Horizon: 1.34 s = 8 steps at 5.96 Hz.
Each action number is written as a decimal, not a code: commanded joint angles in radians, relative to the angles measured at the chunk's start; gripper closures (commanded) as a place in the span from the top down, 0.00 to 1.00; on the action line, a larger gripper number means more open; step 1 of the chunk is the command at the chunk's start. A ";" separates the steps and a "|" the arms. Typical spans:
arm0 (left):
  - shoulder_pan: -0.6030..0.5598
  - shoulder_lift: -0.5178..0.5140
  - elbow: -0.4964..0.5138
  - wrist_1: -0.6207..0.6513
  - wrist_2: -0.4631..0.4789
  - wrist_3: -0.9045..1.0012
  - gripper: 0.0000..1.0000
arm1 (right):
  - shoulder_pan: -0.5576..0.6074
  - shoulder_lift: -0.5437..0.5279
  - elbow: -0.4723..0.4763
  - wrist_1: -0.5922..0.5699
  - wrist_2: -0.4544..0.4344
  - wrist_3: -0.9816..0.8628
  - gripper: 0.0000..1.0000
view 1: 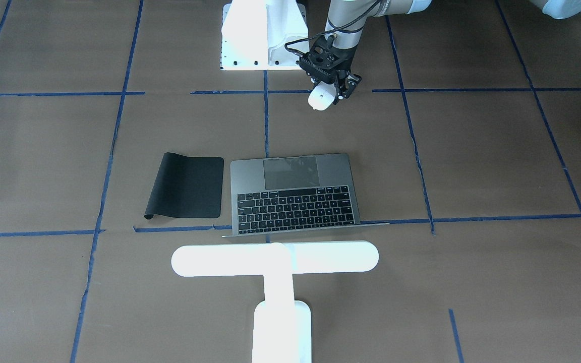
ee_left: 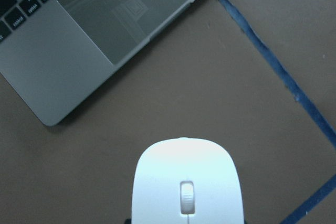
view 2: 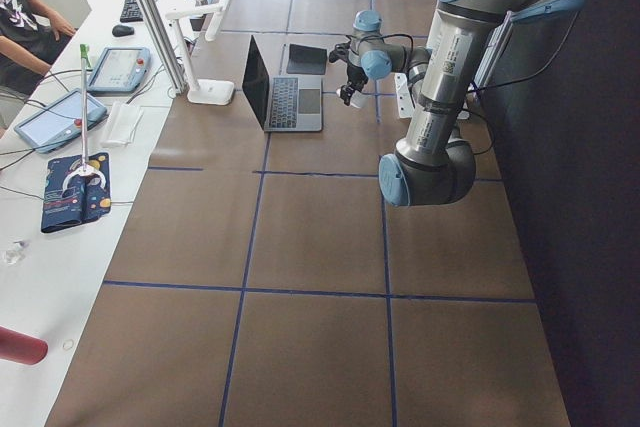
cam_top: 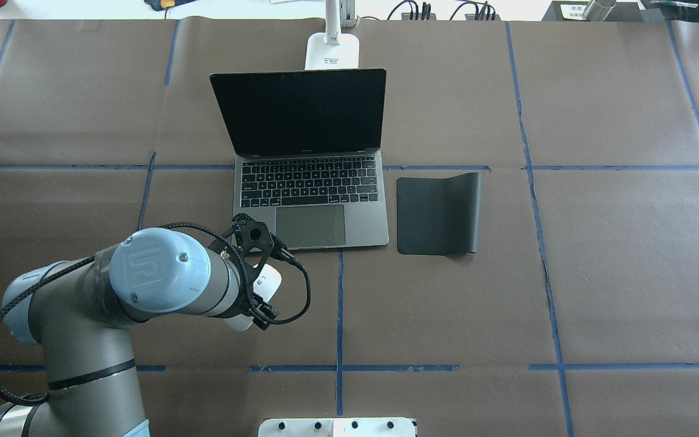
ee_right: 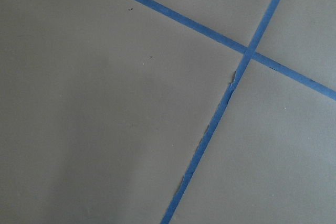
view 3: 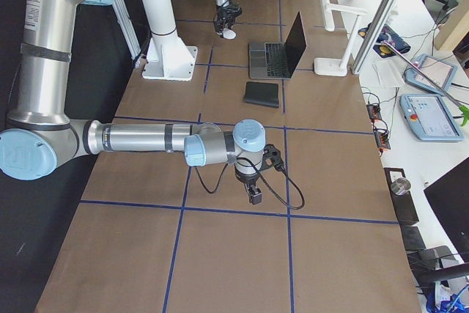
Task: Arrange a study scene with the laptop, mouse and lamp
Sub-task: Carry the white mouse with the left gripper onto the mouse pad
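One mouse (ee_left: 184, 179) clamped in left jaws, one laptop (view 1: 295, 194), one lamp (view 1: 275, 258); right jaws open and empty.

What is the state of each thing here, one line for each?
laptop: open, screen dark.
mouse: held by left gripper, near laptop's front corner.
lamp: upright behind laptop.
mat: flat beside laptop, one edge curled.
left gripper: shut on mouse.
right gripper: open, empty.
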 commanded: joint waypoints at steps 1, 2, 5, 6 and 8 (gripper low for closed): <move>-0.032 -0.139 0.116 0.007 0.000 -0.115 0.28 | 0.000 -0.001 0.000 0.000 0.000 0.000 1.00; -0.032 -0.232 0.214 0.004 0.000 -0.218 0.28 | 0.000 0.000 -0.003 0.000 0.002 0.001 1.00; -0.041 -0.560 0.600 -0.013 0.005 -0.393 0.28 | -0.001 0.000 -0.018 0.000 0.002 0.000 1.00; -0.044 -0.672 0.763 -0.069 0.006 -0.438 0.28 | -0.001 0.000 -0.021 0.000 0.002 0.000 1.00; -0.051 -0.886 1.124 -0.221 0.011 -0.527 0.28 | -0.001 0.002 -0.043 0.002 0.003 -0.003 1.00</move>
